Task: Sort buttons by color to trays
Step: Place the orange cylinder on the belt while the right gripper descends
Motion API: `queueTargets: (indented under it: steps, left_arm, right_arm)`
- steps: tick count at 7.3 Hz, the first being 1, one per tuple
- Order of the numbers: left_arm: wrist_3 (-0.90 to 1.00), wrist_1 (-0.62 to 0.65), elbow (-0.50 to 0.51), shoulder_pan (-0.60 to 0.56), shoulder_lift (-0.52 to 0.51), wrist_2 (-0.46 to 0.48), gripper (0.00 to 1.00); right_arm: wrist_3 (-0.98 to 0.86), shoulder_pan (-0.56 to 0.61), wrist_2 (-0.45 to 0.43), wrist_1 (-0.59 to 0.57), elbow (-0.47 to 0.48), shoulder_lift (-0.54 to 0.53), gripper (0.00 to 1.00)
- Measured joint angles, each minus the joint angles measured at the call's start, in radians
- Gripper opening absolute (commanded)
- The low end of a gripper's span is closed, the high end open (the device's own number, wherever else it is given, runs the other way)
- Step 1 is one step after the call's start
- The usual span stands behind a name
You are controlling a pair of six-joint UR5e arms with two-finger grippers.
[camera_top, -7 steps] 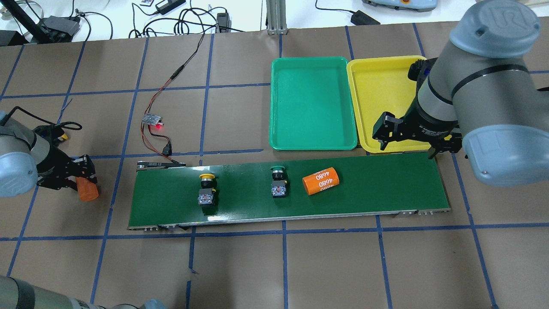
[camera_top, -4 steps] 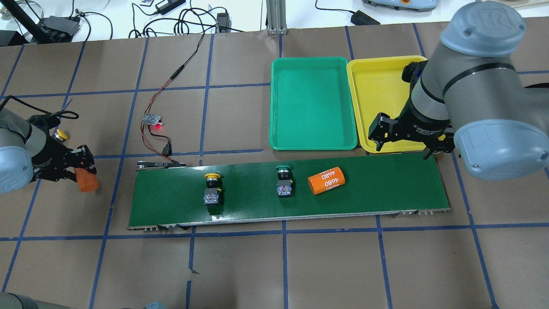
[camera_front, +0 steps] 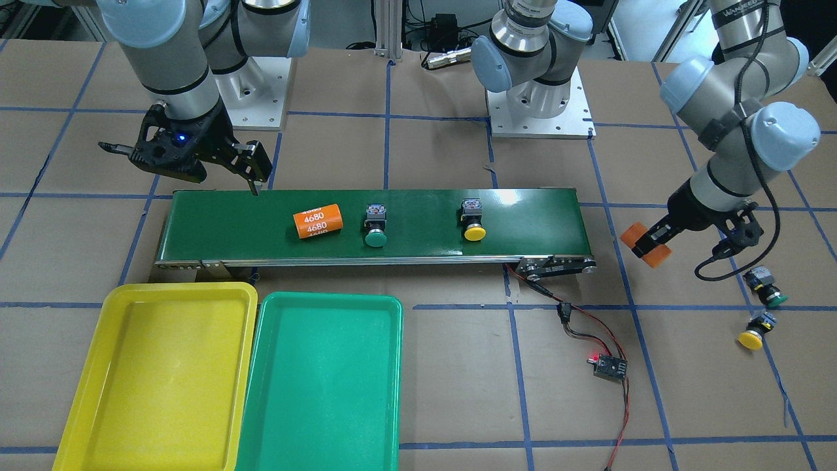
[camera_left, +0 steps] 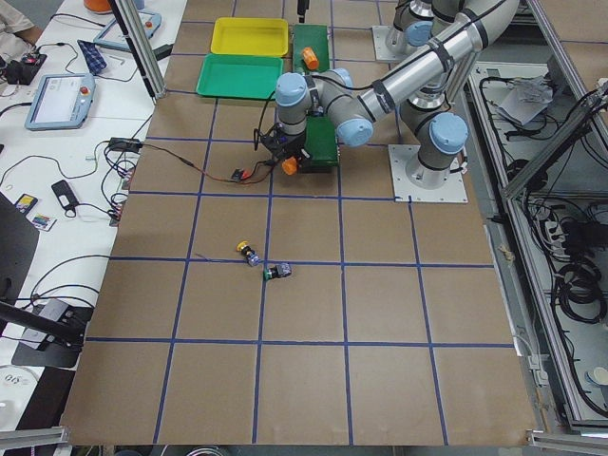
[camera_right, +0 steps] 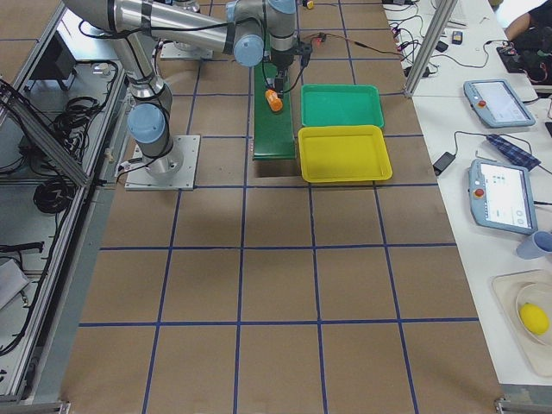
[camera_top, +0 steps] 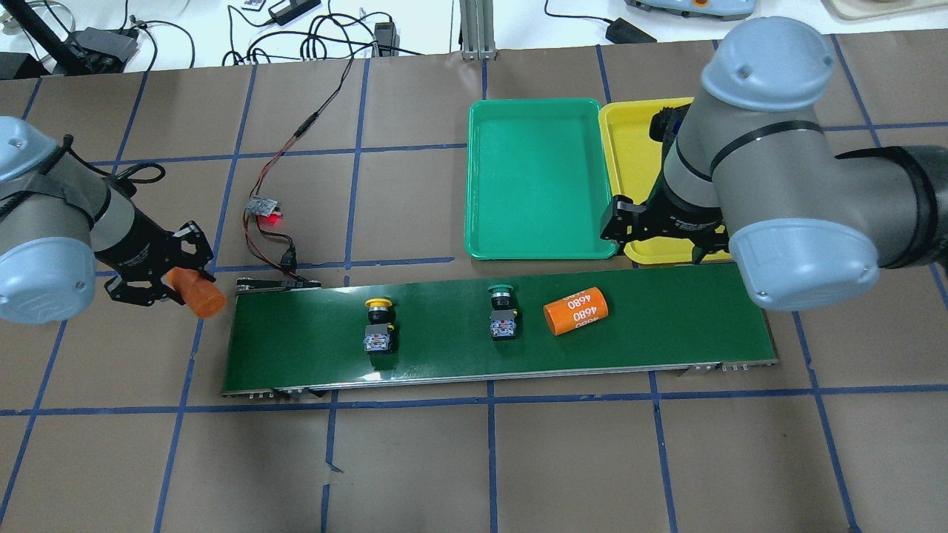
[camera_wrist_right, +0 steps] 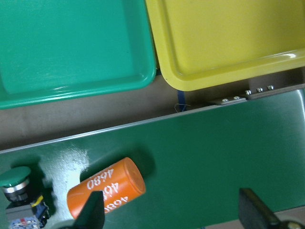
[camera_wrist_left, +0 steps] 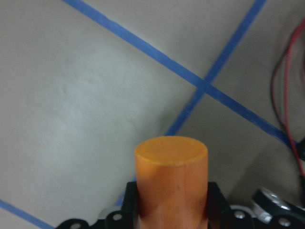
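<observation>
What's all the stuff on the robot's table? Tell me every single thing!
Yellow buttons: 2, yellow caps; one on the belt, one on the table past the belt's end, near the left arm.
Green buttons: 2, green caps; one on the belt, one on the table beside that yellow one.
Orange cylinders: 2; one marked 4680 lying on the belt, one in the left hand.
Green tray: 1, empty, beside the belt.
Yellow tray: 1, empty, right next to the green tray.
Conveyor belt: 1, dark green, mid-table.
Circuit board: 1, red light on, wired to the belt's end.
Table: 1, brown with blue tape lines.
Left hand: 1, black, shut on an orange cylinder.
Right hand: 1, black, open and empty, over the belt's other end.
</observation>
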Motion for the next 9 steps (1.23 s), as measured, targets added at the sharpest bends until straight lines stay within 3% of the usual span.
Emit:
queueTargets:
  steps: [2,4,5,7,9]
  left_arm:
    - [-0.332,-0.048,-0.011,-0.133,0.011,-0.014,0.14]
    - [-0.492,-0.053,-0.054,-0.184,0.014,-0.027,0.38]
    - [-0.516,-0.047,-0.077,-0.191,0.021,-0.025,0.99]
    - [-0.515,-0.039,-0.082,-0.188,0.028,-0.015,1.00]
    - [-0.389,-0.045,-0.034,-0.169,0.028,-0.003,1.00]
  right_arm:
    - [0.066,0.066,-0.001,-0.062,-0.001,0.061,1.00]
    - [0.098,0.121,0.017,-0.167,-0.002,0.129,1.00]
    - [0.127,0.148,0.036,-0.214,-0.002,0.160,1.00]
    - [0.193,0.188,0.049,-0.247,0.002,0.204,1.00]
    - [0.210,0.206,0.048,-0.234,0.011,0.228,1.00]
